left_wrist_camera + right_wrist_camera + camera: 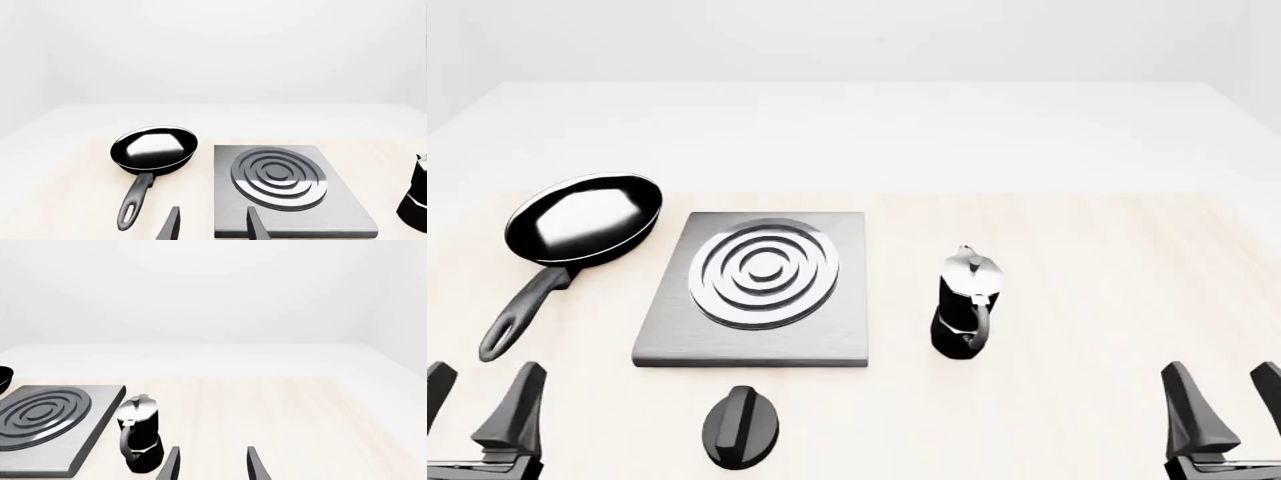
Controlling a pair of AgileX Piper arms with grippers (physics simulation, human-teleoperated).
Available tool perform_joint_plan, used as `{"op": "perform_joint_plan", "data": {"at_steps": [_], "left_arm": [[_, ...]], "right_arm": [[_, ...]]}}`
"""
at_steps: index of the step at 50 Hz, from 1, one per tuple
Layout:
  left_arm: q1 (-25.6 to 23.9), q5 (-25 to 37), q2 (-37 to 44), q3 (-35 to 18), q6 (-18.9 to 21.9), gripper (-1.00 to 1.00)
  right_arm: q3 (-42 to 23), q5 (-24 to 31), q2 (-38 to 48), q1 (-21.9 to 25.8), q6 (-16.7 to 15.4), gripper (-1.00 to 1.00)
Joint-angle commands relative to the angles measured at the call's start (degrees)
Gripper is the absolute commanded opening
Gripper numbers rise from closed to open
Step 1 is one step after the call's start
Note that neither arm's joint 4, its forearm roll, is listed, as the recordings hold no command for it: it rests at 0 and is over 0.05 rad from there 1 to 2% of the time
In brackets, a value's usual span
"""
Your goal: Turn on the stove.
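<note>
The stove (761,292) is a flat grey metal slab with silver burner rings (763,272), lying at the table's middle left; it also shows in the left wrist view as the stove (287,190) and in the right wrist view as the stove (47,425). Its black ridged knob (742,424) sits apart, in front of the slab near the table's front edge. My left gripper (478,400) hovers open at the front left corner, well left of the knob. At the front right my right gripper (1225,405) is open too. Both are empty.
A black frying pan (581,222) lies left of the stove, its handle (518,312) pointing toward my left gripper. A small black-and-silver moka pot (966,302) stands right of the slab. The light wooden table (1094,260) stretches away to the right.
</note>
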Motion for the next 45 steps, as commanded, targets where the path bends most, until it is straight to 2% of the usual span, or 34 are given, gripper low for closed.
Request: {"op": "perform_joint_plan", "data": {"at_steps": [1, 6, 8, 11, 13, 17, 18, 19, 21, 25, 31, 38, 45], "left_arm": [[-0.13, 0.12, 0.47, -0.33, -1.30, 1.00], [-2.19, -3.25, 6.00, -0.06, -0.49, 1.00], [-3.24, -6.98, 11.93, -0.30, -0.09, 1.00], [-5.43, -6.79, 13.06, -1.14, 1.10, 1.00], [-6.97, -9.98, 21.37, -2.54, -0.69, 1.00], [-7.62, -8.91, 22.66, -4.41, -0.20, 1.00], [-8.17, -9.82, 25.54, -5.37, -0.70, 1.00], [-10.45, -11.40, 32.78, -6.93, -2.64, 1.00], [-12.53, -11.36, 35.80, -7.99, -3.21, 1.00], [-14.21, -10.82, 35.26, -8.53, -0.26, 1.00], [-16.35, -9.11, 37.20, -10.41, 0.37, 1.00], [-18.11, -7.06, 38.12, -11.63, 0.35, 1.00], [-20.66, -4.29, 39.81, -13.71, -1.79, 1.00]], "right_arm": [[-0.04, -0.70, 0.91, 0.42, 0.70, 1.00], [-0.03, -1.42, 1.74, 0.53, 0.84, 1.00], [-0.04, -1.58, 1.81, 0.50, 1.26, 1.00], [-0.06, -1.62, 1.80, 0.51, 1.25, 1.00], [-0.03, -1.30, 1.39, 0.42, 1.30, 1.00], [-0.03, -1.26, 1.36, 0.41, 1.33, 1.00], [-0.01, -1.25, 1.28, 0.47, 1.65, 1.00], [0.00, -1.16, 1.17, 0.66, 2.06, 1.00], [0.01, -1.13, 1.08, 0.65, 2.18, 1.00], [0.00, -1.20, 1.13, 0.64, 2.29, 1.00], [0.02, -1.29, 1.31, 0.62, 1.96, 1.00], [0.03, -1.75, 2.03, 0.76, 1.80, 1.00], [0.04, -2.28, 2.66, 0.79, 1.87, 1.00]]}}
